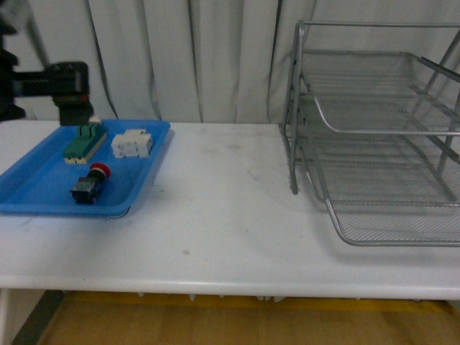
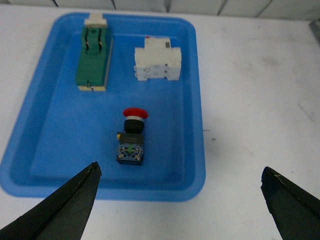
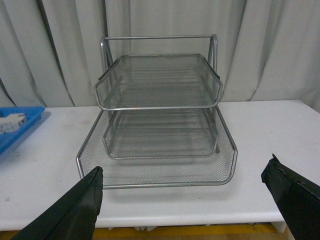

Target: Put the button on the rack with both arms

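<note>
Left gripper: fingers spread wide, nothing between them, hovering above the near edge of the blue tray, no contact with anything. The button is straight ahead of the gap, lying on its side on the tray floor, red cap pointing away toward the 2 other parts, blue-and-black body end nearest the fingers. It sits apart from both the green-topped block and the white block and clear of the tray walls, so both fingers should have room to come down either side. Handling, my read: small rigid plastic, light, won't deform, not especially fragile, though the terminal end of the body shouldn't get crushed. The cap is round and smooth, probably slippery, and it's a plunger, so squeezing along the axis could just press it in. Take it across the boxy body on the 2 flat sides, jaws square to the long axis; that also stops it rolling on the cap. Keep the grip low on the body so the cap or neck is left free for the other arm to take. Right gripper: also wide apart and empty, facing the open front of the rack, above the table. The front view shows the rack at the far right of the table, well apart from the tray on the left, so I'd expect a pass between arms. The bottom shelf is slid out furthest, and the mesh looks fine enough that the button won't drop through.
</note>
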Robot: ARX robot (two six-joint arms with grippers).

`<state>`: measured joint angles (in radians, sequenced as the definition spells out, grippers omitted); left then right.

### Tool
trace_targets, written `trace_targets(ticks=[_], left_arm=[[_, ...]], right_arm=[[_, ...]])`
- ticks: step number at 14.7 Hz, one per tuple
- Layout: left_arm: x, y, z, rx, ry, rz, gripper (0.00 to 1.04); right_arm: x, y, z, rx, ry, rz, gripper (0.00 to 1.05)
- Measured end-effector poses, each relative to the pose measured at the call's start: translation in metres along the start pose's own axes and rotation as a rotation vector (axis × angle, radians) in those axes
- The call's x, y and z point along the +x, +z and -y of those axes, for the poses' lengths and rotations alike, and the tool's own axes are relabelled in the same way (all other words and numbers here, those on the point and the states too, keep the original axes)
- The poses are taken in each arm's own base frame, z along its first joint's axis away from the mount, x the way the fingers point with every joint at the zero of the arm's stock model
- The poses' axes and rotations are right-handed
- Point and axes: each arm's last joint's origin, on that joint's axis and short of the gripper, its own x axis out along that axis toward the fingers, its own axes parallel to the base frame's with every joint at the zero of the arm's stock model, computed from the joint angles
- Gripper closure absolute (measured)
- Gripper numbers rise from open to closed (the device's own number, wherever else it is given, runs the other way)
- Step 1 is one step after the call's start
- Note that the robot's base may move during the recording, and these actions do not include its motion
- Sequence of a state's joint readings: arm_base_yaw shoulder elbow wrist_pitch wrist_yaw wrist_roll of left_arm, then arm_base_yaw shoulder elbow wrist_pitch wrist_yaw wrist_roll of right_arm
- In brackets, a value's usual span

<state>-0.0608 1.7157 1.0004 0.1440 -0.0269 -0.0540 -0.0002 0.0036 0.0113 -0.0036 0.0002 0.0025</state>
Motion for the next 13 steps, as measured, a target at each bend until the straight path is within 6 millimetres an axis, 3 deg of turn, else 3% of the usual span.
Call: trace_targets(ticks=[2, 5, 6, 13], left_arm=[[0.053, -0.003, 0.012, 0.037, -0.028, -0.097, 0.07], [0.082, -0.004, 0.011, 0.099, -0.021, -0.122, 0.07], [0.099, -0.008, -0.006, 0.112, 0.021, -0.158, 0.07], [0.133, -0.020, -0.027, 0.152, 0.048, -0.241, 0.07]], right_arm=[[0.000, 0.000, 0.000, 0.000, 0.000, 0.000, 0.06], [0.000, 0.000, 0.000, 0.000, 0.000, 0.000, 0.06], [0.000, 0.000, 0.000, 0.000, 0.000, 0.000, 0.06], [0.000, 0.000, 0.000, 0.000, 0.000, 0.000, 0.06]])
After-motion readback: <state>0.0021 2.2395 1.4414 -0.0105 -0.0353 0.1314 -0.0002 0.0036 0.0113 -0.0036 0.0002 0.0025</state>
